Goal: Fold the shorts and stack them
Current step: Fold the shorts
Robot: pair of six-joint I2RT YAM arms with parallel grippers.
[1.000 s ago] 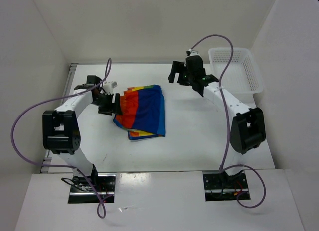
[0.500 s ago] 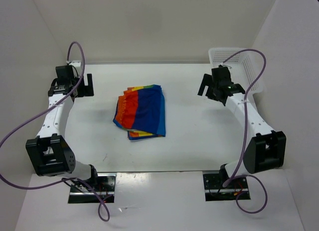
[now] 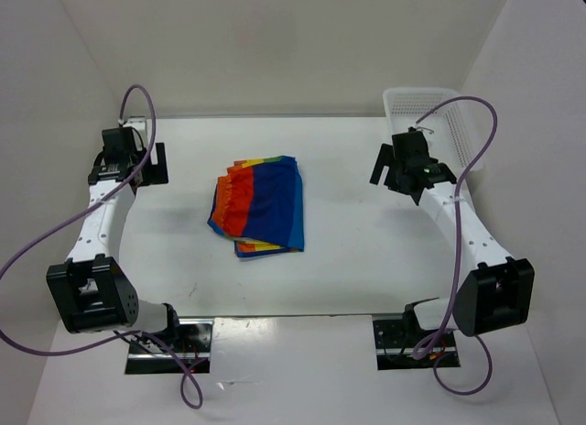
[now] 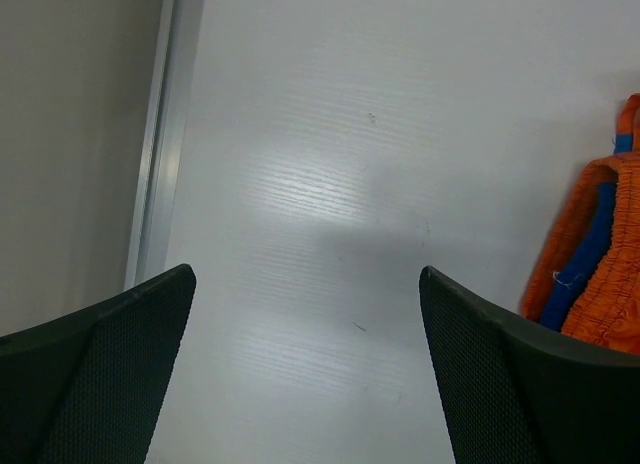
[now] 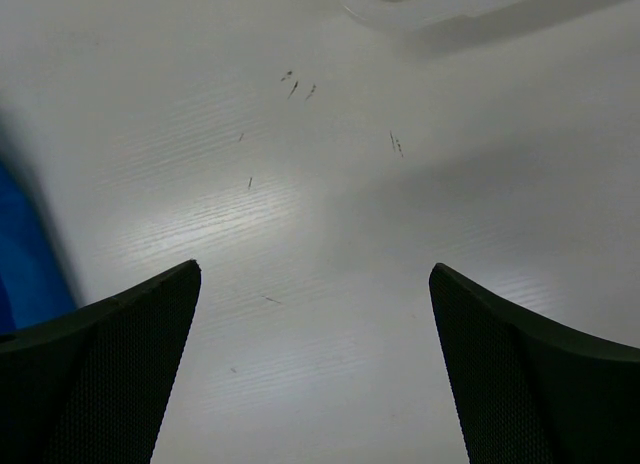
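The rainbow-striped shorts (image 3: 260,205) lie folded in a pile at the middle of the white table, dark blue on top with red and orange stripes at the left edge. An orange and blue edge of them shows at the right of the left wrist view (image 4: 600,274); a blue blur at the left edge of the right wrist view (image 5: 25,254) may be them. My left gripper (image 3: 157,162) is open and empty, well left of the shorts. My right gripper (image 3: 383,165) is open and empty, well right of them. Both wrist views show bare table between the fingers.
A white mesh basket (image 3: 442,114) stands at the back right corner, just behind my right gripper. A metal rail (image 4: 155,144) runs along the table's left edge, close to my left gripper. Purple cables loop above both arms.
Both grippers have drawn away from the shorts toward the table's sides, the left to the far left, the right toward the basket. In the last half second they barely moved. The shorts stayed still.
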